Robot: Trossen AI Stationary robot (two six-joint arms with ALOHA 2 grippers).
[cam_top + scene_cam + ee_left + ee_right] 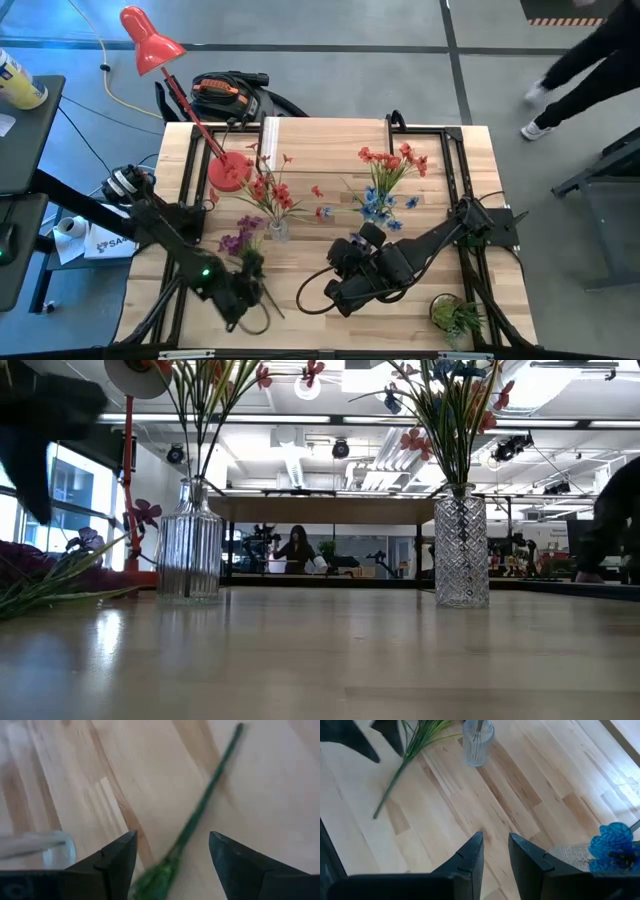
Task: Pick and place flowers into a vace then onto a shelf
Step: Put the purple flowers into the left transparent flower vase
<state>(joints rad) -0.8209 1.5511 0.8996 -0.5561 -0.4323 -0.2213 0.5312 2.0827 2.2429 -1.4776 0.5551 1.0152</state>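
A purple-blossomed spray (244,243) lies flat on the table, and its thin green stem (200,810) runs between the fingers of my left gripper (172,850). That gripper (248,278) is open above the leafy part of the stem, with a gap on either side. In the low view the spray (40,572) lies at the left. Two ribbed glass vases stand upright: the left one (278,230) holds red blossoms, the right one (385,205) red and blue. My right gripper (496,845) hovers over bare wood between the vases, its fingers slightly apart. The shelf (320,510) stands at the far edge.
A red desk lamp (150,42) leans over the far left corner, with its round base (230,172) on the table. A small leafy plant (460,318) stands near the right front corner. A person (585,60) walks beyond the table. Bare wood (310,270) lies between the arms.
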